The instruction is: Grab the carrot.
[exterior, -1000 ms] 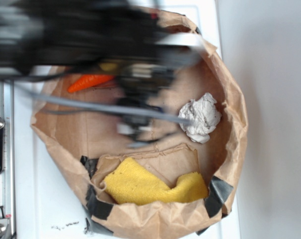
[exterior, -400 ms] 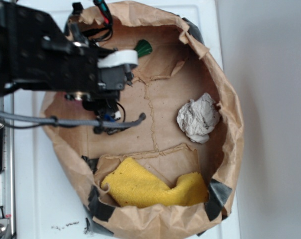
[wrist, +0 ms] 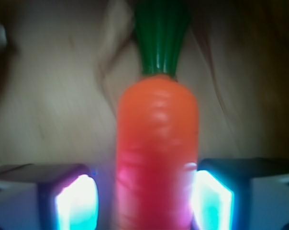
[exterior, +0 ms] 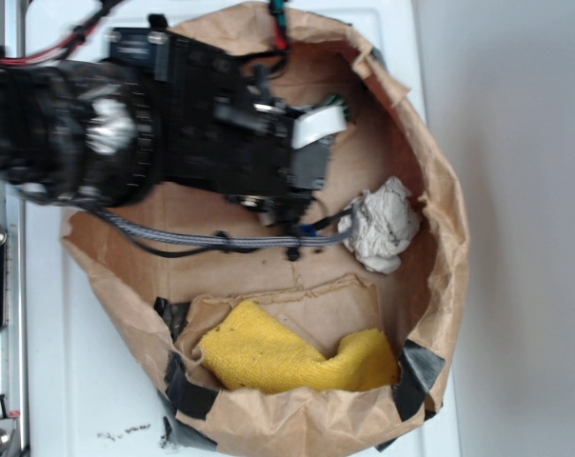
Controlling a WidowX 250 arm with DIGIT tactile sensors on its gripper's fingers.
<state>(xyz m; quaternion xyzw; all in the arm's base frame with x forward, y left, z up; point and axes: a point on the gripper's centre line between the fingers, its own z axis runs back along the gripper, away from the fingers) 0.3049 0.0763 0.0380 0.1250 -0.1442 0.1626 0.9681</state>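
The carrot (wrist: 156,143) is glossy orange with a dark green stem cap and stands lengthwise between my two fingers in the wrist view, stem pointing away. My gripper (wrist: 144,201) is shut on the carrot; the right pad (wrist: 211,201) presses on it and the left pad (wrist: 77,203) stands close beside it. In the exterior view my black gripper (exterior: 311,143) hovers over the upper middle of the brown paper bag (exterior: 449,219). Only a bit of the carrot's green stem (exterior: 336,100) shows past it; the orange body is hidden under the arm.
A crumpled white paper ball (exterior: 383,224) lies just right of the gripper inside the bag. A yellow cloth (exterior: 287,357) lies in the bag's lower part. The bag's raised walls ring the area. A grey cable (exterior: 221,238) hangs below the arm.
The arm has swung right across the bag. The carrot has left its upper-left spot and travelled right with the gripper; its green stem now shows further right.
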